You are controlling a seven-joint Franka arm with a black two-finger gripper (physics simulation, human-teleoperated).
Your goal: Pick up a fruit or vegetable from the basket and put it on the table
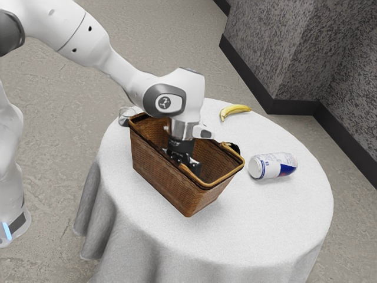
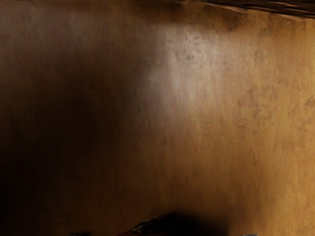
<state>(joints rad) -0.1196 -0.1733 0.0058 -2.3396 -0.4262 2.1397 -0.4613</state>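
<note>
Arm (image 1: 88,38), one, white: base (image 1: 13,221) placed at the exterior view's 8 o'clock edge, a blue light strip (image 1: 7,230) carried on it. Elbow (image 1: 9,32), grey-capped, seen at 10 o'clock, partly cut off by the view's edge. Forearm (image 1: 121,68) sloped down from 10 toward 4 o'clock. Wrist (image 1: 188,88), white, bent so that what is mounted beneath is turned to 6 o'clock; marked with a grey-rimmed oval (image 1: 164,103). Flange (image 1: 182,130), silvery, set below. Gripper (image 1: 188,162), one, black, pointed downward, its lower end partly hidden.

exterior: high, back, angled down | wrist: inside basket (image 1: 158,172), facing wall (image 2: 197,108), close | shared: basket
</note>
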